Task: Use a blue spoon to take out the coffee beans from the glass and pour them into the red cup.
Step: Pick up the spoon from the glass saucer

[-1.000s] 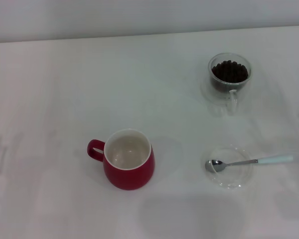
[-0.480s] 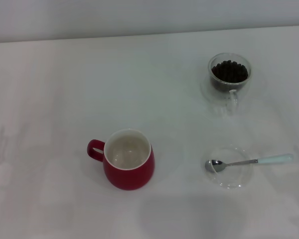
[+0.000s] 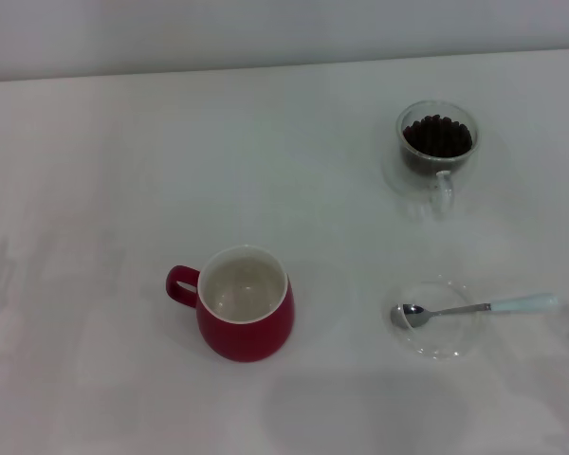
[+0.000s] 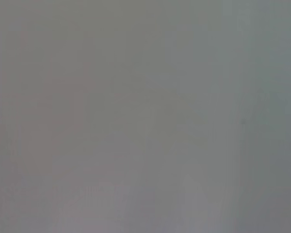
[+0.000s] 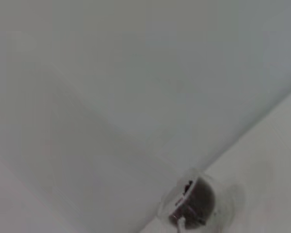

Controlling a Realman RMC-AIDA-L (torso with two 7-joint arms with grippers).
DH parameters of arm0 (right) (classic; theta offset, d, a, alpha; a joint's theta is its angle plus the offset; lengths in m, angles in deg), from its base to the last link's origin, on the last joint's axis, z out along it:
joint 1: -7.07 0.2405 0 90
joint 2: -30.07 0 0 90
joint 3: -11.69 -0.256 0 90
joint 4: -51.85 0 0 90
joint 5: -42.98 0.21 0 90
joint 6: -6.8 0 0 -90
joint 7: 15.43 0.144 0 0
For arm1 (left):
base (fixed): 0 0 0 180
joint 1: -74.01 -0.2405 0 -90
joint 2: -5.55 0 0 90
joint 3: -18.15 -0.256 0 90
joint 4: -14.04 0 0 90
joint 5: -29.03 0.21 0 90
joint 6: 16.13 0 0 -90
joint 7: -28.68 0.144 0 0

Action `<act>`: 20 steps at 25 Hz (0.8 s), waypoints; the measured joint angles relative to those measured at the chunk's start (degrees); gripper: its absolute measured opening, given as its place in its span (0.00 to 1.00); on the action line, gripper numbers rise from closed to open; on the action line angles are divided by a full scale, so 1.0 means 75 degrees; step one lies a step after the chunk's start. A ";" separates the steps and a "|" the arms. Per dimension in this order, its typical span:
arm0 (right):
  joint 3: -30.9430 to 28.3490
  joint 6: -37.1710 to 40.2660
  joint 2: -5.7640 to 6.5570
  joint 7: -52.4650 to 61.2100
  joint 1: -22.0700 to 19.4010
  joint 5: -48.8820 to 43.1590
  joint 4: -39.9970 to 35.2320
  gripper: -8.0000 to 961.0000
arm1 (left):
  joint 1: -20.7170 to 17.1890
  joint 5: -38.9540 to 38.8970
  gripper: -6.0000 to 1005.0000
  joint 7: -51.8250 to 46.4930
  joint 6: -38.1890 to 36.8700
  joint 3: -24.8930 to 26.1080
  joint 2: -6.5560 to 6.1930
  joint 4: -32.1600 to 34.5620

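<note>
Neither gripper shows in any view, so places cannot be tied to them and whether either is spread or pressed together cannot be told. The head view shows a plain white tabletop (image 3: 123,171) with a pale wall behind its far edge. The red cup (image 3: 245,303) stands upright toward the near middle, its white inside bare and its small loop handle turned to the robot's left. Well apart from it, on the robot's right and farther back, stands the glass (image 3: 436,152), upright, with its clear handle facing the near edge. The coffee beans (image 3: 438,136) lie heaped inside it, a dark mass reaching close to the rim. Nearer than the glass, and level with the red cup, a flat clear saucer (image 3: 436,334) lies on the tabletop. The blue spoon (image 3: 474,308) rests across it: the shiny bowl sits on the saucer, toward its left side, while the neck crosses the saucer's right rim and the pale blue handle reaches beyond it over the tabletop toward the robot's right. The spoon bowl looks bare of beans. The left wrist view gives only a flat grey field with nothing to pick out. The right wrist view shows pale surfaces and, low in the picture, the glass (image 5: 199,201) with the dark coffee beans (image 5: 200,196) inside it, seen from some way off.
</note>
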 joint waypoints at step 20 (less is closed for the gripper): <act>-0.0055 -0.1209 -0.0018 0.0300 -0.0059 -0.0586 -0.0889 0.84 | 0.0058 0.0001 0.72 -0.0012 -0.0004 0.0000 0.0010 0.0052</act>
